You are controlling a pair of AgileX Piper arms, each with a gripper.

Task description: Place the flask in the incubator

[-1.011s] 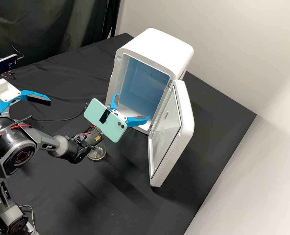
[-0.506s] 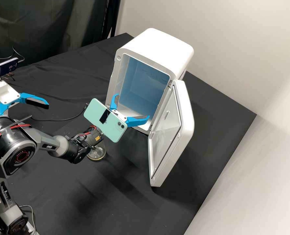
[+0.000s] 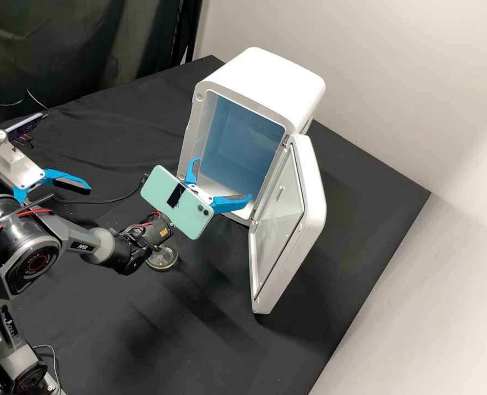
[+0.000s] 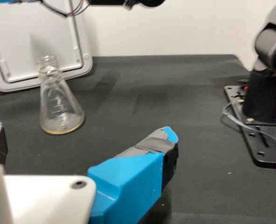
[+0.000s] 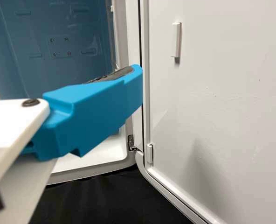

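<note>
While the flask [image 4: 58, 100] is set upright on the table [image 4: 175, 93] near the open incubator [image 3: 265, 82] and both arms' jaws are held open, empty, it could be toppled by a misaligned grasp.

Black creased cloth covers the bench [image 3: 145, 318]. Plain white wall [image 3: 397, 60] behind; dark curtain [image 3: 62, 44] in corner; pale wall [image 3: 452, 329] alongside.

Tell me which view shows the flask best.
Left wrist view: the flask stands whole and upright on the black bench, neck to base. In the high view its base peeks out under the right arm's wrist. The right wrist view faces the incubator's blue interior and door.
</note>
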